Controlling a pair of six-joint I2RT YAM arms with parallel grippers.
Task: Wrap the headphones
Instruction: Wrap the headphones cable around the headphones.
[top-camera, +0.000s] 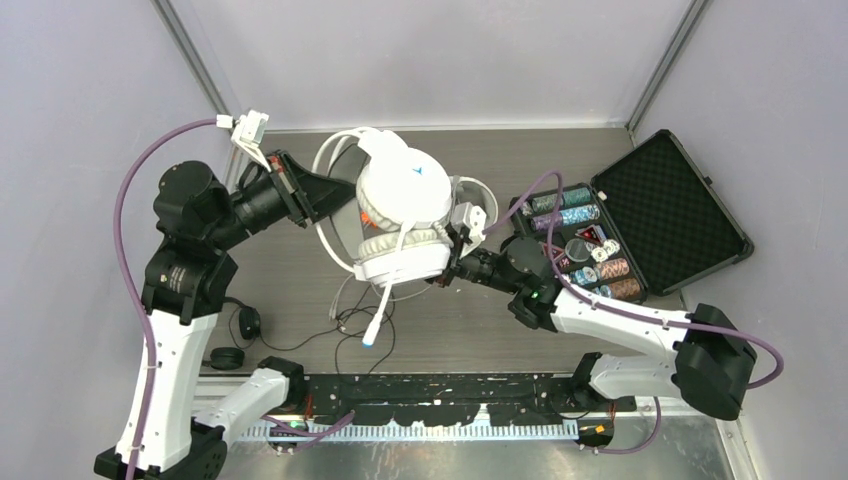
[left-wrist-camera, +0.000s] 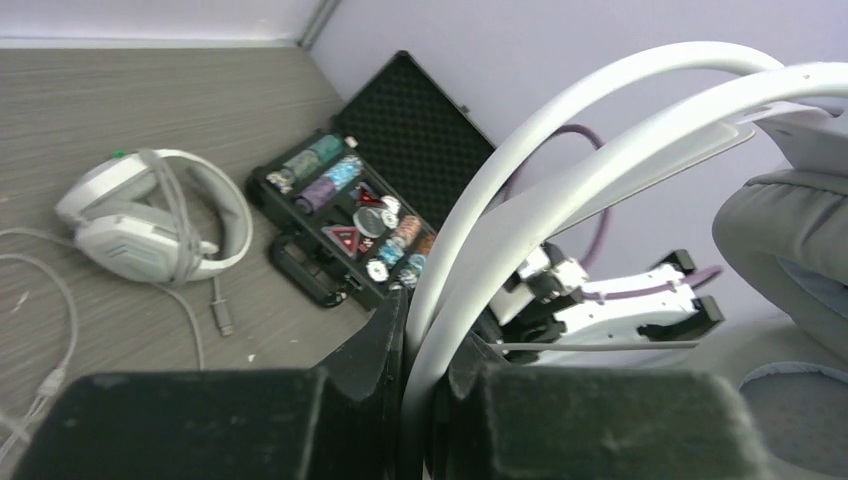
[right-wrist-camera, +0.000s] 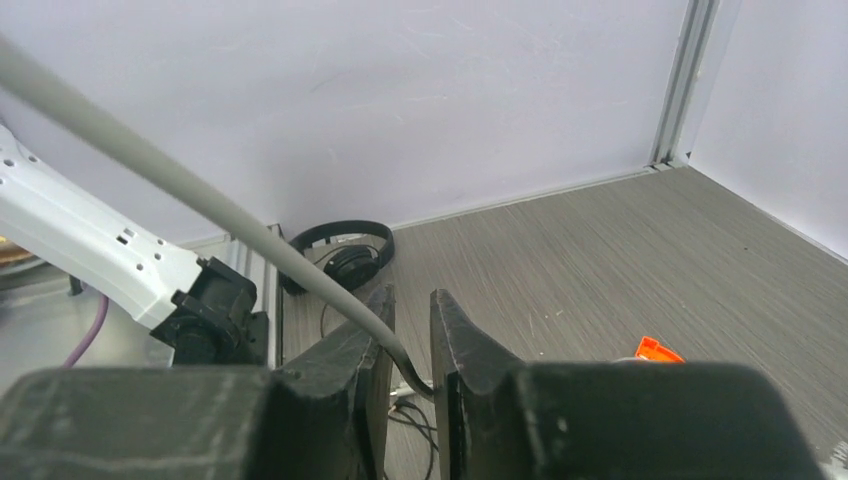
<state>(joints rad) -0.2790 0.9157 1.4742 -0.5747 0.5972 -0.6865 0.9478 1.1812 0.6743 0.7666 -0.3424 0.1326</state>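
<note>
A white over-ear pair of headphones (top-camera: 400, 200) hangs above the table's middle. My left gripper (top-camera: 325, 195) is shut on its white headband (left-wrist-camera: 560, 130), which passes between the jaws in the left wrist view (left-wrist-camera: 430, 320). My right gripper (top-camera: 447, 268) is just right of the lower cup and is partly open around the thin white cord (right-wrist-camera: 200, 195), which bends down between the jaws (right-wrist-camera: 412, 300). A second white pair (left-wrist-camera: 150, 215) lies on the table beyond. The small black pair (top-camera: 235, 335) lies near the left arm's base and also shows in the right wrist view (right-wrist-camera: 345, 255).
The open black case of chips (top-camera: 660, 200) stands at the right, its lid folded back. Loose black and white cords (top-camera: 360, 320) lie on the table under the hanging headphones. A small orange piece (right-wrist-camera: 655, 350) lies on the table. Walls close the back and sides.
</note>
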